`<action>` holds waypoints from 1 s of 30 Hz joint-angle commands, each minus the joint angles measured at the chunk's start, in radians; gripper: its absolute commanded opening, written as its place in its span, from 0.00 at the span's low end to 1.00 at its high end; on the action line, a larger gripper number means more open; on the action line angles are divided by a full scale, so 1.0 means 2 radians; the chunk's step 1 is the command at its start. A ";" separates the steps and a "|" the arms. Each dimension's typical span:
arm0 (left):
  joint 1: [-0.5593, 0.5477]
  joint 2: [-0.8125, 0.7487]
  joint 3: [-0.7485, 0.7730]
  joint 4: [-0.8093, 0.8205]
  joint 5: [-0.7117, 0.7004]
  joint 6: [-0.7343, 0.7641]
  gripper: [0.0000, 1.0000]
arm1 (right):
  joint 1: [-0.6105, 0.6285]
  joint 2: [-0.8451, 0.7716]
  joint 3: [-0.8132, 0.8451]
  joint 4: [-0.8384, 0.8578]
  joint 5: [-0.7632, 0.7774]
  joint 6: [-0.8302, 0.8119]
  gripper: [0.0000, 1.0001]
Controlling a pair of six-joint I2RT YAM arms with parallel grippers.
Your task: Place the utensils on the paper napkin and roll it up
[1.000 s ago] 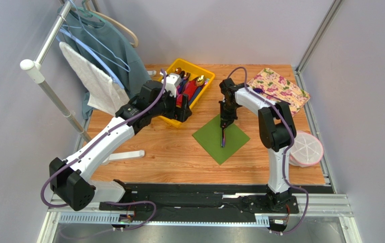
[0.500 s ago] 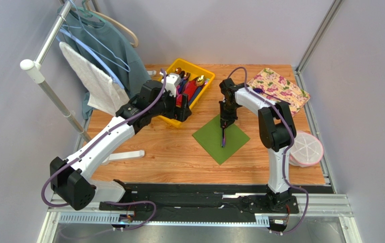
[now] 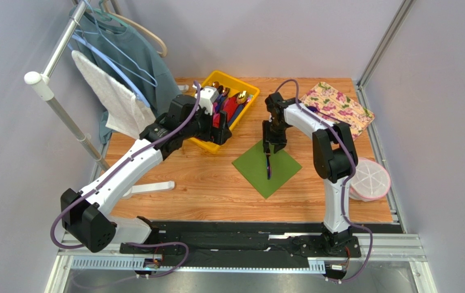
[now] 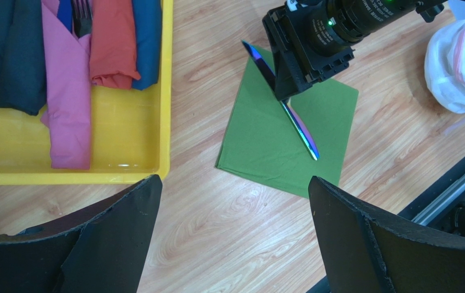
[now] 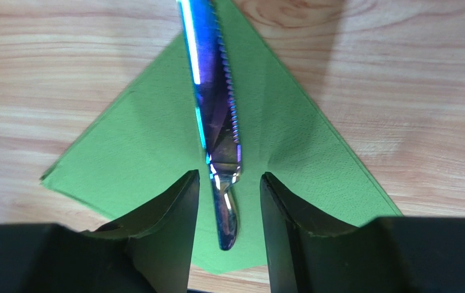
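Your right gripper stands over the napkin. Its jaws are parted a little wider than the handle of the knife lying flat between them. Green shows between each of the fingers and the handle, so nothing is in its hold.

In the top view the napkin sits as a diamond near the table's middle. The knife runs down it from 12 to 6 o'clock. The blade tip pokes just over the napkin's edge by the 12 o'clock corner, and the handle end stops short of the 6 o'clock corner.

Your left gripper is spread wide and holds nothing. It hovers by the near rim of the yellow tray, which lies at 10 o'clock from the napkin. More utensils rest in the tray among coloured cloths. A floral mat lies at 2 o'clock from the napkin.
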 commanded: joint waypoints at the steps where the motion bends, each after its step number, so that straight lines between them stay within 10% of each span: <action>1: 0.003 -0.005 0.027 0.005 0.012 0.001 0.99 | -0.004 -0.044 0.056 -0.016 -0.023 -0.015 0.49; 10: 0.003 -0.009 0.031 -0.003 0.049 0.030 0.99 | -0.052 -0.081 0.117 -0.040 -0.065 -0.072 0.53; 20: 0.002 0.083 0.017 0.002 0.256 0.005 0.21 | -0.035 -0.080 0.023 0.017 -0.123 -0.041 0.27; 30: 0.000 0.239 0.055 0.051 0.265 -0.050 0.00 | -0.010 -0.027 0.024 0.045 -0.092 -0.021 0.14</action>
